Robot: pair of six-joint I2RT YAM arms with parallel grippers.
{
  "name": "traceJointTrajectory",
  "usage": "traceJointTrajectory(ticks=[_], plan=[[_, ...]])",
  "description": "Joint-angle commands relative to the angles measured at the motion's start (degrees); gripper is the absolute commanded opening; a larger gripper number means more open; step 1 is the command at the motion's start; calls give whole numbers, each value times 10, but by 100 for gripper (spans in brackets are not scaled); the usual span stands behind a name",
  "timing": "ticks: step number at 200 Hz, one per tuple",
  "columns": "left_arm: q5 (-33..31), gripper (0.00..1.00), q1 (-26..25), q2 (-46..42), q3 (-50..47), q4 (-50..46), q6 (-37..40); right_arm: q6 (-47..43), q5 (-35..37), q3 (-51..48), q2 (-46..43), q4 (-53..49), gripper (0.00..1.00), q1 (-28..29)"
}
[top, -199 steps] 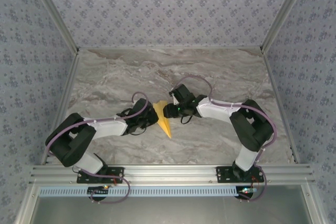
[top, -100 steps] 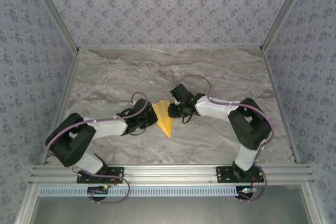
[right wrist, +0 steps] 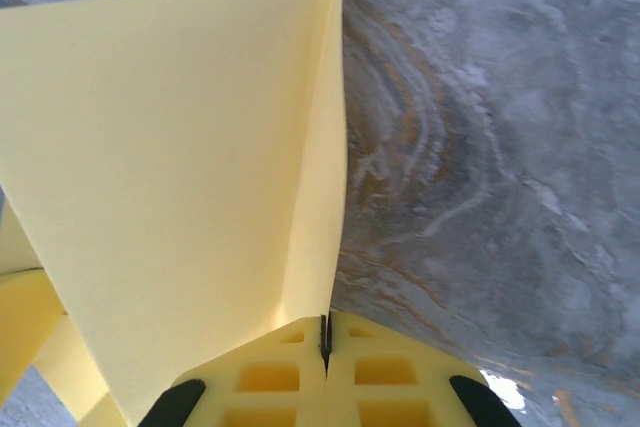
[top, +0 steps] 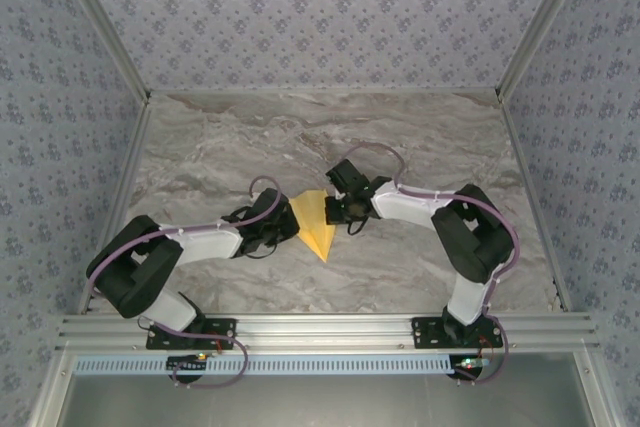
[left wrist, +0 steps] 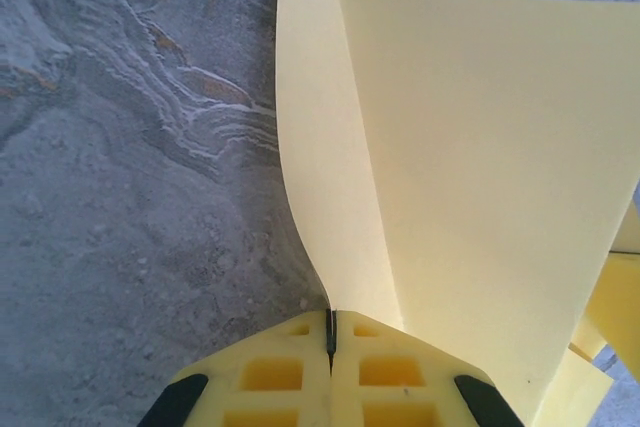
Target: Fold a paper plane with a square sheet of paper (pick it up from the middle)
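Grips plane left flap with left hand, fully pinched. Grips right flap with right hand, also pinched. Reaches inward with 2 arms, low, hands facing, mid-worktop.

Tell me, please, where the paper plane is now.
Top view: the paper plane is at the table centre, pinched between the left gripper and right gripper.
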Motion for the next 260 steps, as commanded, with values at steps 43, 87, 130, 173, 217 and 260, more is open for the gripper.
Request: traceJointTrajectory(ticks=[43,87,130,173,217,260], plan=[[33,2,5,18,10,38,17,56,1,-56,-43,-1,6,-7],[49,4,5,27,18,48,20,58,-13,-63,-74,10,22,-17],[61,5,5,14,19,54,26,53,-44,-80,-138,12,33,-15],[67,6,5,19,24,56,28,66,-64,-91,-136,4,34,9],[69,6,5,22,25,56,26,71,-69,-88,-110,2,29,17],[71,6,5,23,26,58,26,66,-77,-73,-89,-7,27,32]])
